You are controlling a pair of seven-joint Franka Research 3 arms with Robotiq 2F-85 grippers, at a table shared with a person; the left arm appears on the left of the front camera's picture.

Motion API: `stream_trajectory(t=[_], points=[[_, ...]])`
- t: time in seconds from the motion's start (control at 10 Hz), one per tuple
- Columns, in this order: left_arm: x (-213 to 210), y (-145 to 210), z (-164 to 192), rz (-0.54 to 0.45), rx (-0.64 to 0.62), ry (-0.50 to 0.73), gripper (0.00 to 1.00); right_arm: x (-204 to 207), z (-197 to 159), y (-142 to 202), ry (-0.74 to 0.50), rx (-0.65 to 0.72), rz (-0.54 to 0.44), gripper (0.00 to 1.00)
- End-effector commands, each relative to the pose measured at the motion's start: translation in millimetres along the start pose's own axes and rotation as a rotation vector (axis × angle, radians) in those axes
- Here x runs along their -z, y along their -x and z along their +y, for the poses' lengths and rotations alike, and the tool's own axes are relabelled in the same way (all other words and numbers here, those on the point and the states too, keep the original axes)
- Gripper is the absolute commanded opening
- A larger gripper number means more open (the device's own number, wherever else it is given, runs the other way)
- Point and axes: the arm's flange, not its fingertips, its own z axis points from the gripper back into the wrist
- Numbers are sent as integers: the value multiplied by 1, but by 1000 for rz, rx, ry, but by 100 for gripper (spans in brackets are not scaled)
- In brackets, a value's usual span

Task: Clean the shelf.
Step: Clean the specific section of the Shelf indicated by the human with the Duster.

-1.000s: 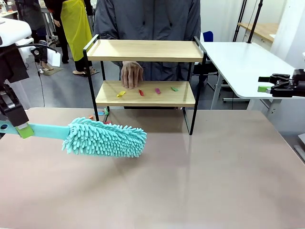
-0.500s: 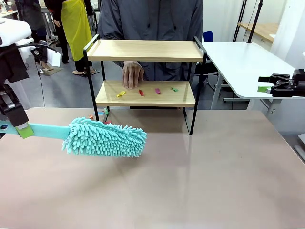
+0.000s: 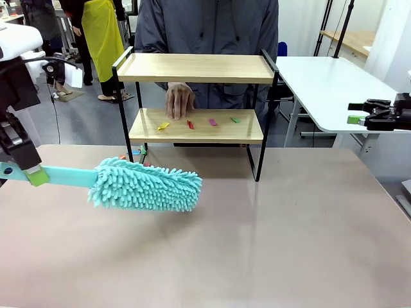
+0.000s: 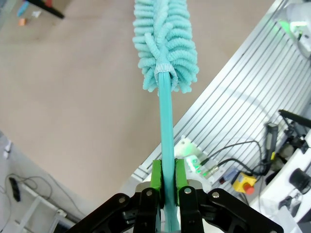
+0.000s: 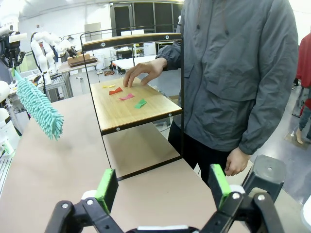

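The shelf (image 3: 192,68) stands at the table's far middle, its two wooden boards in a black frame. Several coloured paper scraps (image 3: 190,124) lie on its lower board, where a person's hand (image 3: 178,99) rests. My left gripper (image 3: 33,174) is at the left edge, shut on the handle of a teal fluffy duster (image 3: 145,187), which hovers well above the table in front of the shelf's left leg. In the left wrist view the green pads (image 4: 156,174) of the left gripper (image 4: 165,175) clamp the duster (image 4: 167,43) handle. My right gripper (image 3: 354,111) hangs open at the far right, off the table; the right gripper (image 5: 163,189) faces the shelf (image 5: 131,110) side-on.
A few small scraps (image 3: 137,153) lie on the table behind the shelf's left leg. The person (image 3: 205,25) stands right behind the shelf. A white table (image 3: 327,83) is at the back right. Broad bare tabletop (image 3: 270,237) stretches in front of the shelf.
The duster has edged right toward the shelf. The person's body shifted a little right; the hand stays on the lower board. The right gripper has not moved.
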Motion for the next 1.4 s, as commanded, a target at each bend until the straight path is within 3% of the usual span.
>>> stream_trajectory(t=[0.0,0.3,0.8,1.0,1.3], points=[[-7,-8,-25,-98,-20,34,13,1,0,-3,2,-7,19,100],[-18,-37,-67,-209,-170,74,13,1,0,-3,2,-7,19,100],[-16,-123,-118,-425,-386,124,13,1,0,-3,2,-7,19,100],[-10,-156,-127,-476,-487,57,13,1,0,-3,2,-7,19,100],[8,-202,-144,-497,-542,-18,13,1,0,-3,2,-7,19,100]])
